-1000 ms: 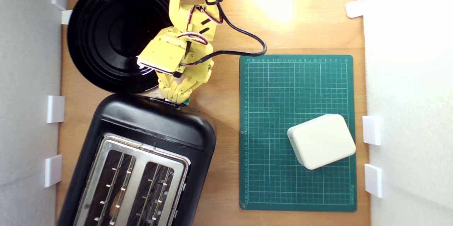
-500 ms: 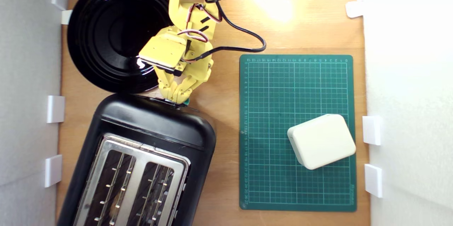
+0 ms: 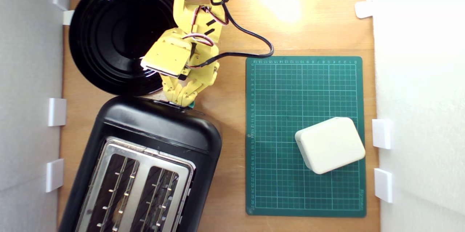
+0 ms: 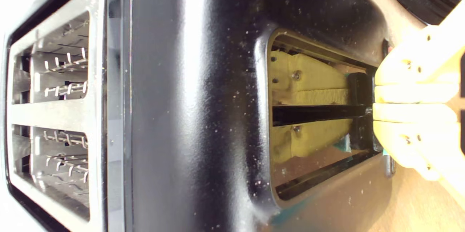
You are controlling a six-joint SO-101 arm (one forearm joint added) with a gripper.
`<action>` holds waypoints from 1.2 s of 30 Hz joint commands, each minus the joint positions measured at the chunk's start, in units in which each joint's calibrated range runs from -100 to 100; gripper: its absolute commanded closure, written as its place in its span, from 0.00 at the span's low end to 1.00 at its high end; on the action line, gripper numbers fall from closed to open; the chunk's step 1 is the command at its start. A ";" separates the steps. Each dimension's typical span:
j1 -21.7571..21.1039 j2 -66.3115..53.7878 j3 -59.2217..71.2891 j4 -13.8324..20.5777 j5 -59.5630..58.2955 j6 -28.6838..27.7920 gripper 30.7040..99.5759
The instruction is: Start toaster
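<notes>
The black toaster (image 3: 145, 141) lies at the lower left of the exterior view, its metal top plate and two empty slots (image 3: 138, 188) facing the camera. My yellow gripper (image 3: 183, 102) is shut, its tips pressed against the toaster's end face at the small teal lever knob (image 3: 191, 106). In the wrist view the toaster (image 4: 189, 97) fills the picture. There my gripper (image 4: 376, 104) has its fingers together against the black lever piece (image 4: 359, 90) at the end of the lever slot. A glossy recessed panel mirrors the fingers.
A round black plate (image 3: 112, 32) lies just beyond the toaster, partly under my arm. A green cutting mat (image 3: 290, 90) with a cream-white rounded box (image 3: 330, 144) on it takes the exterior view's right. White walls with clips (image 3: 57, 112) edge both sides.
The wrist drew back slightly from the toaster half a second ago and has returned. The fingertips stay at the lever knob, and the toaster has not moved.
</notes>
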 commanded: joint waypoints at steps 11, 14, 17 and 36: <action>-1.30 -0.02 -8.11 -0.72 10.38 -0.70 0.99; -1.54 -0.69 -9.01 -0.72 10.98 -0.80 0.99; -1.62 -2.77 -9.65 -0.63 11.06 -1.28 0.99; -3.61 -20.01 -15.10 -0.44 11.15 -1.33 0.99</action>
